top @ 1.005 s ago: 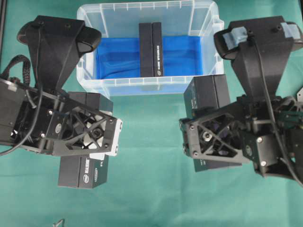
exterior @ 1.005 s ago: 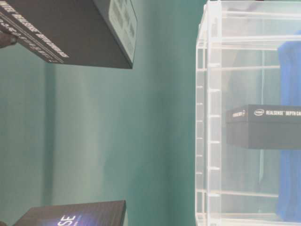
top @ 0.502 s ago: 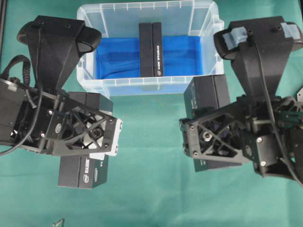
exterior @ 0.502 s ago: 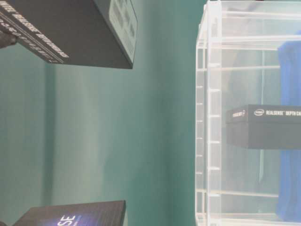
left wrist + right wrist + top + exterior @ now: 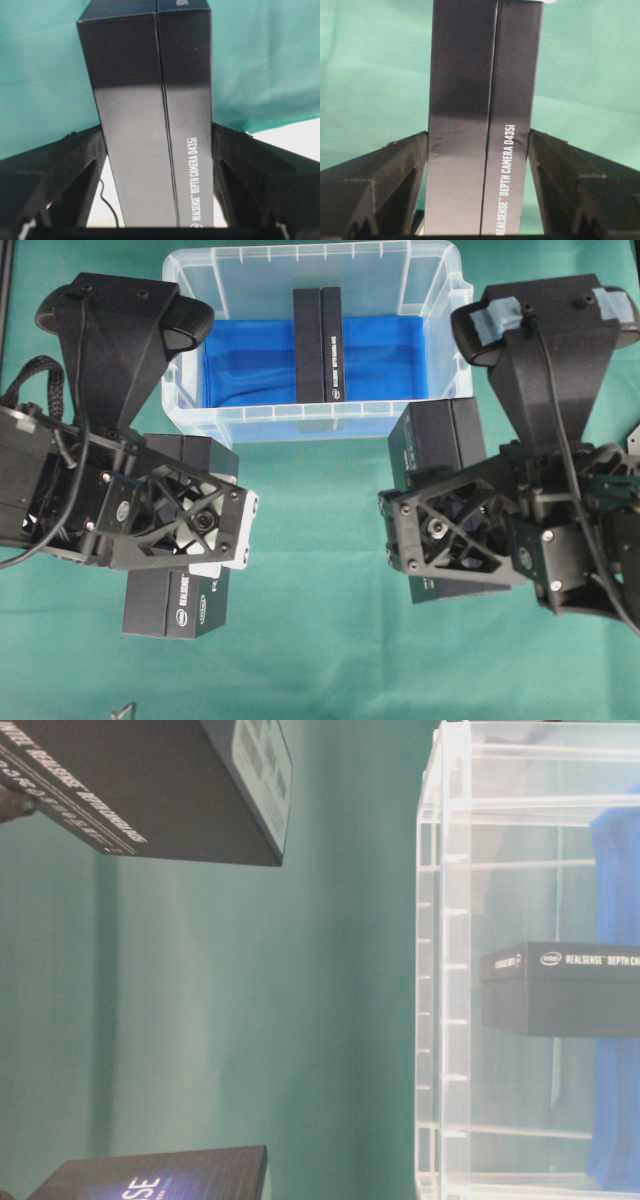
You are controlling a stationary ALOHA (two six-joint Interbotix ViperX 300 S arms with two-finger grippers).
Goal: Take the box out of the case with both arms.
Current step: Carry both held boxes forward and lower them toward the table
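Claws (image 5: 215, 530) clamping boxes (image 5: 175, 605); third box (image 5: 320, 345) in case (image 5: 190, 390)

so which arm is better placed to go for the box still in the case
Neither clearly. The left gripper and right gripper are each shut on a black box, both similarly near the case. One must release first.

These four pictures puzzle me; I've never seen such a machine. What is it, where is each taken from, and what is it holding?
Two black robot arms work over a green cloth. One picture looks down from above, one sideways from table level, two from cameras on the wrists. The left gripper and right gripper each clamp a black camera box between their fingers: the left box and the right box. A third box stands in the clear case, on its blue liner.
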